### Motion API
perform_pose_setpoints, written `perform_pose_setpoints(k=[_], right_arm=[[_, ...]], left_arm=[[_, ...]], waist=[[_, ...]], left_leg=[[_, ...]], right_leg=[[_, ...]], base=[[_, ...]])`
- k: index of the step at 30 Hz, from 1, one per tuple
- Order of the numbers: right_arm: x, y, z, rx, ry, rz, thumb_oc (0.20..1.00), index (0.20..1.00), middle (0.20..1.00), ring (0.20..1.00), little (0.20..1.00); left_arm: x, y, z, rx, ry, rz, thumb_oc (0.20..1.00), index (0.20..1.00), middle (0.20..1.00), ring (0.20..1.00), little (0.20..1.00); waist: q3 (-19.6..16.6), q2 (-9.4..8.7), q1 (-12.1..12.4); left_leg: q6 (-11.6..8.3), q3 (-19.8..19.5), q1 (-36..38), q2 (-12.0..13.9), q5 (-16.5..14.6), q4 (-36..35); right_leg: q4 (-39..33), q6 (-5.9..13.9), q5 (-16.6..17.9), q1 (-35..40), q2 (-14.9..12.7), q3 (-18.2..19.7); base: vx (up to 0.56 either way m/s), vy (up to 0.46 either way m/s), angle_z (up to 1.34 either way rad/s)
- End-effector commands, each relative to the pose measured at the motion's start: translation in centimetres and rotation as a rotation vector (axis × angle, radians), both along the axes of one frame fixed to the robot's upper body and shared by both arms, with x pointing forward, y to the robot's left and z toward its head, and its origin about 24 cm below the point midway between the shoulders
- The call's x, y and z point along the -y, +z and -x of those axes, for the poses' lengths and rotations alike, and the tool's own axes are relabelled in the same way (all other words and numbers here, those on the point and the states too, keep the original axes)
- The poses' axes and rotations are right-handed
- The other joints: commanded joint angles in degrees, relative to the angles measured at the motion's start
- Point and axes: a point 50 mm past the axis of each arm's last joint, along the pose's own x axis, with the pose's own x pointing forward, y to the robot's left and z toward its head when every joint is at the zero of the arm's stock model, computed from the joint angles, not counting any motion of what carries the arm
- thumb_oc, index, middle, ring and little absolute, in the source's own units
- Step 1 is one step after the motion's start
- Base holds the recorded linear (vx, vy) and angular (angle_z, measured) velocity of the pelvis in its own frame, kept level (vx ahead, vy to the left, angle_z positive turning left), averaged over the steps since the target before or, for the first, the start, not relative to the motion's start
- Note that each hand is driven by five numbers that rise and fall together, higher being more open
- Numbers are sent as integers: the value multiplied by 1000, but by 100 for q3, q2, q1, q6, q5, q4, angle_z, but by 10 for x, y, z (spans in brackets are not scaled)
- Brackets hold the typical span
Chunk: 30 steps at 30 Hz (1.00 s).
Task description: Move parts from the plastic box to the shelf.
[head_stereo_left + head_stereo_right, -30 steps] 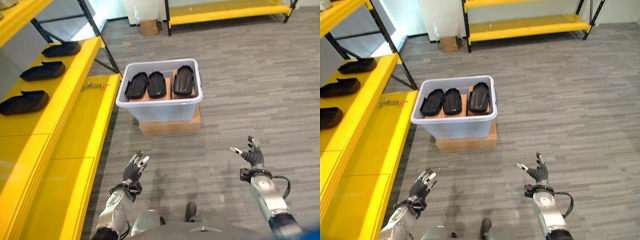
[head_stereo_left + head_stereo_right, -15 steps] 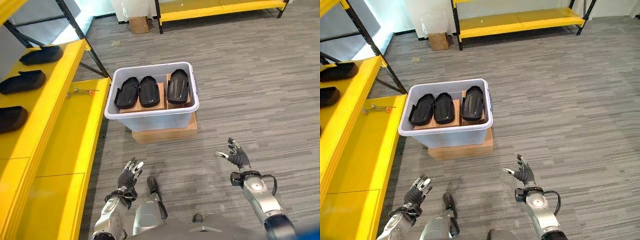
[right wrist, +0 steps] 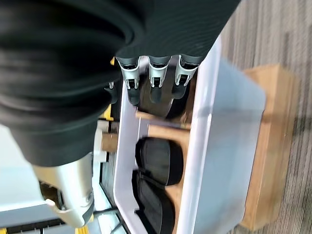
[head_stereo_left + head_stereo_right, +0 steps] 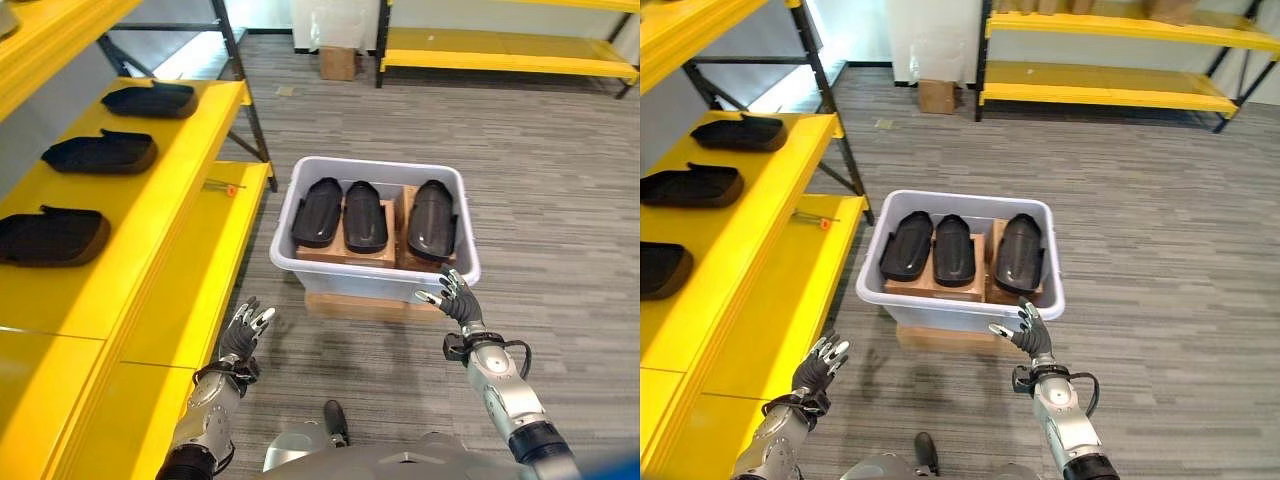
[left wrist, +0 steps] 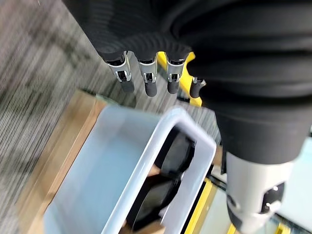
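Both hands are empty with fingers spread. The right hand (image 4: 455,300) hovers at the near right corner of the plastic box (image 4: 372,285), just short of its rim; the left hand (image 4: 243,335) hangs lower, near the front edge of the yellow shelf (image 4: 170,240) and well apart from the box. Three black parts (image 4: 346,214) lie side by side inside the box on cardboard boxes, and the box itself rests on a low cardboard box (image 4: 340,305) on the floor. Three similar black parts (image 4: 98,152) already sit in a row on the shelf's upper level. Assessment: the task appears roughly half complete, with three parts left to transfer and no grasp yet begun.
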Motion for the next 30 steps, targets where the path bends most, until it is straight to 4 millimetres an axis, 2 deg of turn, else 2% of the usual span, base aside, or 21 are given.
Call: perform_pose_setpoints(k=[1, 2, 3, 4, 5, 6, 12, 13, 16, 20, 24, 27, 28, 30], right_arm=[[7, 17, -5, 104, -48, -1, 1000, 1000, 1000, 1000, 1000], [11, 19, -6, 114, -59, -11, 1000, 1000, 1000, 1000, 1000], [16, 21, -5, 121, -66, -20, 1000, 1000, 1000, 1000, 1000], [17, 22, -5, 121, -69, -22, 1000, 1000, 1000, 1000, 1000], [22, 22, -3, 120, -84, -26, 1000, 1000, 1000, 1000, 1000], [24, 18, 1, 97, -108, -35, 1000, 1000, 1000, 1000, 1000], [26, 2, 8, 14, -118, -15, 1000, 1000, 1000, 1000, 1000], [27, -3, 10, -24, -131, -5, 1000, 1000, 1000, 1000, 1000], [30, -5, 11, -33, -159, 12, 1000, 1000, 1000, 1000, 1000], [39, -3, 11, -12, -219, 65, 1000, 1000, 1000, 1000, 1000], [43, 8, 4, 61, -216, 108, 1000, 1000, 1000, 1000, 1000], [46, 18, -1, 113, -201, 144, 1000, 1000, 1000, 1000, 1000], [48, 19, -1, 117, -194, 149, 1000, 1000, 1000, 1000, 1000], [52, 22, 0, 130, -182, 159, 1000, 1000, 1000, 1000, 1000]], left_arm=[[10, 10, -7, 69, -53, -34, 1000, 1000, 1000, 1000, 1000], [9, 13, -9, 79, -60, -43, 1000, 1000, 1000, 1000, 1000], [6, 16, -11, 88, -60, -56, 1000, 1000, 1000, 1000, 1000], [7, 16, -11, 89, -60, -56, 1000, 1000, 1000, 1000, 1000], [8, 16, -10, 92, -68, -59, 1000, 1000, 1000, 1000, 1000], [10, 16, -8, 99, -87, -69, 1000, 1000, 1000, 1000, 1000], [13, 14, -2, 91, -90, -60, 1000, 1000, 1000, 1000, 1000], [12, 13, 0, 87, -84, -55, 1000, 1000, 1000, 1000, 1000], [14, 12, 1, 84, -82, -60, 1000, 1000, 1000, 1000, 1000], [19, 17, -4, 131, -104, -67, 1000, 1000, 1000, 1000, 1000], [21, 19, -6, 127, -134, -90, 1000, 1000, 1000, 1000, 1000], [22, 18, -7, 126, -134, -109, 1000, 1000, 1000, 1000, 1000], [22, 17, -7, 130, -121, -104, 1000, 1000, 1000, 1000, 1000], [24, 18, -8, 138, -92, -49, 1000, 1000, 1000, 1000, 1000]], waist=[[29, 38, -213], [128, 30, -257], [200, -46, -285], [208, -58, -301], [230, -124, -399], [243, -199, -502], [83, -151, -428], [-1, -112, -389], [-66, -121, -384], [-139, -114, -398], [-134, -59, -406], [-102, -35, -432], [-93, -32, -445], [-23, -60, -427]], left_leg=[[-661, -475, -53, 309, 20, -132], [-775, -477, 103, 382, -25, -132], [-866, -432, 268, 446, -140, -132], [-877, -445, 287, 448, -156, -132], [-895, -562, 363, 406, -243, -132], [-871, -657, 395, 342, -263, -132], [-1030, -623, 535, 413, -208, -132], [-1104, -589, 655, 449, -281, -132], [-1150, -475, 699, 470, -256, -132], [-1209, -257, 667, 472, -258, 7], [-1182, -215, 519, 439, -373, 262], [-1192, -140, 357, 393, -574, 791], [-1263, -71, 276, 438, -482, 1120], [-1552, -69, -138, 679, -26, 2143]], right_leg=[[-754, -196, -57, -162, 896, 49], [-1666, -288, -147, -400, 1020, -197], [-2749, -248, 154, -559, 983, -430], [-2933, -244, 188, -568, 1009, -412], [-3541, -202, 373, -624, 1122, -190], [-3822, -211, 683, -733, 1160, 77], [-4554, -350, 296, -43, 1341, -183], [-4738, -384, 124, 248, 1436, -244], [-4905, -468, 63, 438, 1515, -304], [-5190, -578, 5, 703, 1615, -381], [-5096, -642, -110, 682, 1634, -352], [-4978, -746, -270, 658, 1622, -407], [-4976, -819, -348, 702, 1639, -452], [-5058, -975, -440, 845, 1682, -491]], base=[[129, -69, 36], [171, -153, 36], [175, -170, 36], [149, -176, 0], [119, -172, 3], [150, -179, 14], [174, -118, 26], [286, -172, -24], [170, -134, -8], [178, -169, -13], [138, -142, -1], [115, -162, -1], [97, -169, -2], [68, -187, -2]])
